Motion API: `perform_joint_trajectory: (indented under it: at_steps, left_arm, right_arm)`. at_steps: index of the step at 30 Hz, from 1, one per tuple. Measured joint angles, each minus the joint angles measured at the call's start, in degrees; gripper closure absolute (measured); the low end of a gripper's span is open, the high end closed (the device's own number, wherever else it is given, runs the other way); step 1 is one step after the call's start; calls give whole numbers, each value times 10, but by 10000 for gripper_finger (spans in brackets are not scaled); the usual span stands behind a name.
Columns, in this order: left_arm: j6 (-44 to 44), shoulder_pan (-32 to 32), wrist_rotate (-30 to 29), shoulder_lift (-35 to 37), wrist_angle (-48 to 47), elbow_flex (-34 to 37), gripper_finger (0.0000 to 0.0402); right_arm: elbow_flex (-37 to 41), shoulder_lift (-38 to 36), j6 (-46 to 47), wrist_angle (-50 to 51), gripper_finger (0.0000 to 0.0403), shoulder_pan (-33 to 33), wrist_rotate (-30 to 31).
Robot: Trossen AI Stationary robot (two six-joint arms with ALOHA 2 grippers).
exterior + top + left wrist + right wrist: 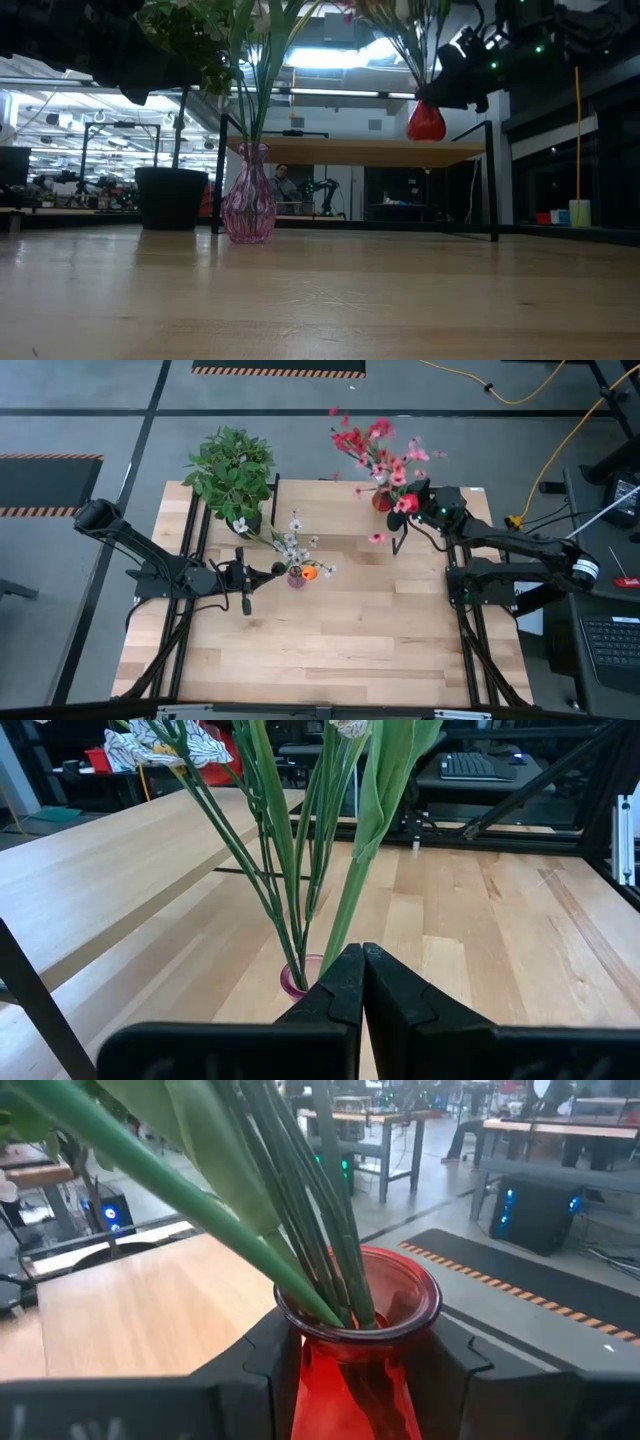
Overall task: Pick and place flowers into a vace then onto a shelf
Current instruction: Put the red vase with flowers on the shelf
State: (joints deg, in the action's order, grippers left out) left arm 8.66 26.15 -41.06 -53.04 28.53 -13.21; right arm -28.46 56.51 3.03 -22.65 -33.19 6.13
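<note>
A red vase (382, 501) with pink and red flowers (380, 450) is held by my right gripper (410, 503) at the table's far right, at the right end of the shelf (350, 152). A pink glass vase (248, 205) stands on the tabletop mid-table and holds white and orange flowers (300, 550) on green stems. My left gripper (268, 572) hovers shut just left of the pink vase (300, 978), touching nothing. My right gripper pinches the red vase just below its rim (300, 1342), one finger (262, 1365) on each side of the glass. The fingers come level from the table's right side. The vase stays upright, its base (426, 134) level with the shelf top; whether it rests there I cannot tell.
A bushy green plant (232, 465) in a black pot (170, 197) stands at the far left by the shelf's black legs (216, 170). The near half of the wooden tabletop (330, 650) is bare. Beyond the table, a person (285, 185) sits in the room.
</note>
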Motion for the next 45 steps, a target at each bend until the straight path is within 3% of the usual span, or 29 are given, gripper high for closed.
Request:
perform_joint_trajectory:
  at_steps: [7,25,34,45]
  left_arm:
    - [0,0,0,0,0,0,396]
    - [-5,0,0,0,0,0,396]
    - [-5,0,0,0,0,0,396]
    - [-5,0,0,0,0,0,396]
  right_arm:
    - [34,0,10,-55,267,-1,11]
    - [34,1,-3,-21,267,-1,9]
    - [34,1,-6,-21,207,-1,9]
    - [34,-7,-20,-19,197,-1,-2]
